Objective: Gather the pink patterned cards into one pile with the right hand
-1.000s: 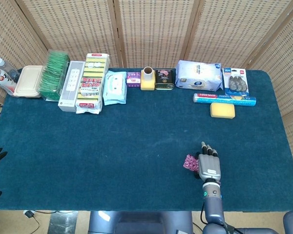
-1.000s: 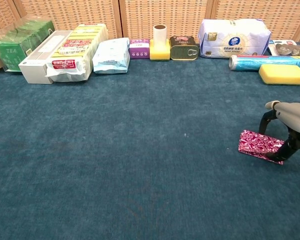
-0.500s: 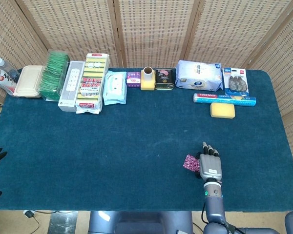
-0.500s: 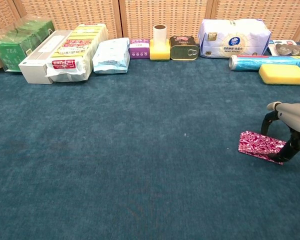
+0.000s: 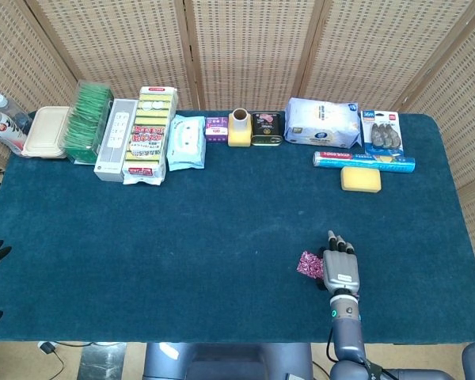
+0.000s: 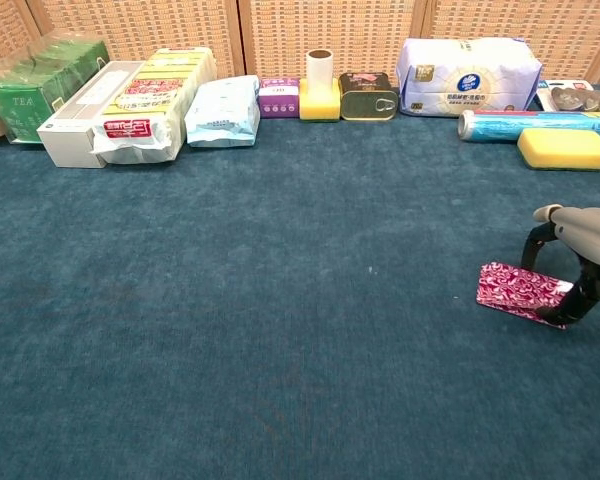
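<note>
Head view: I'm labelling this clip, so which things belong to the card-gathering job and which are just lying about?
Job: pink patterned cards, right hand.
Lying about: yellow sponge, blue roll, tissue pack, tin can, tea box.

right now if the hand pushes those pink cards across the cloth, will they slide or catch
The pink cards look thin and flat, so probably light. The blue cloth looks napped, so they may drag or fan apart. The right hand reaches down around their right end, which should help steady them.

I count one pile of pink patterned cards (image 6: 520, 291), card number unclear from here; one yellow sponge (image 6: 565, 147); one tin can (image 6: 367, 96).
</note>
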`<state>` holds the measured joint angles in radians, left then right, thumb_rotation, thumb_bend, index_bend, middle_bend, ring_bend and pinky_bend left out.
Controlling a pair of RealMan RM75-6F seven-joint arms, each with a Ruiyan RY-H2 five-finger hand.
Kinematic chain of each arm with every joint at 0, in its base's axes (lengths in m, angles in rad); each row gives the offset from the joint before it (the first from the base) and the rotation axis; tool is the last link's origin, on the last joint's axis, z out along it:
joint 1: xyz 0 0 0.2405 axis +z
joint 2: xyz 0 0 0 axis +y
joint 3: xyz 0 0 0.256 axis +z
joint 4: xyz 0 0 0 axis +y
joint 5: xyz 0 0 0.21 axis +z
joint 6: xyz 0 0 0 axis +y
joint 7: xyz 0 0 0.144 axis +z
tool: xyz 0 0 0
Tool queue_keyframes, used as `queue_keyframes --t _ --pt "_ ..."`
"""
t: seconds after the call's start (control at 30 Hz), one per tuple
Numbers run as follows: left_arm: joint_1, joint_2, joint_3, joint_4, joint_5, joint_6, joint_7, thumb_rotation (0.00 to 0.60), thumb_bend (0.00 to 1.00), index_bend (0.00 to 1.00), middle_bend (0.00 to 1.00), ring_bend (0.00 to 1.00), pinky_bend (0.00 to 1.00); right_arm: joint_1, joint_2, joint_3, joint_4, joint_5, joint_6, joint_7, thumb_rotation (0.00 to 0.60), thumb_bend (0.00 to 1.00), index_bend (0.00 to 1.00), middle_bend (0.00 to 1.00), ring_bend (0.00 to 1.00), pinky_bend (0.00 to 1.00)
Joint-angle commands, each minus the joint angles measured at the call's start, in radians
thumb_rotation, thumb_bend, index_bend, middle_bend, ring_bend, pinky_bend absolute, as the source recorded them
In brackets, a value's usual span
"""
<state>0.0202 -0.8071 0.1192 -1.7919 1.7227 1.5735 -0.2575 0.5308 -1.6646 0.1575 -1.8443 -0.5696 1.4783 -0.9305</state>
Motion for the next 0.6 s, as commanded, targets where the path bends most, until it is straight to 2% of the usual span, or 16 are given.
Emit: queue_keyframes --t 0.03,0.6 --pt "0.0 0.0 0.0 0.0 -0.001 0.0 0.0 0.6 0.08 0.0 0.0 0.0 0.04 -0.001 0.003 0.001 -0.001 0.001 -0.003 0.004 0.598 0.36 0.28 0.01 0.0 0.09" --pt "0.0 -0.002 0.0 -0.002 -0.001 -0.001 0.005 0.6 0.07 0.0 0.0 0.0 0.04 -0.008 0.01 -0.005 -0.022 -0.024 -0.001 0.025 0.595 0.36 0.26 0.01 0.0 0.09"
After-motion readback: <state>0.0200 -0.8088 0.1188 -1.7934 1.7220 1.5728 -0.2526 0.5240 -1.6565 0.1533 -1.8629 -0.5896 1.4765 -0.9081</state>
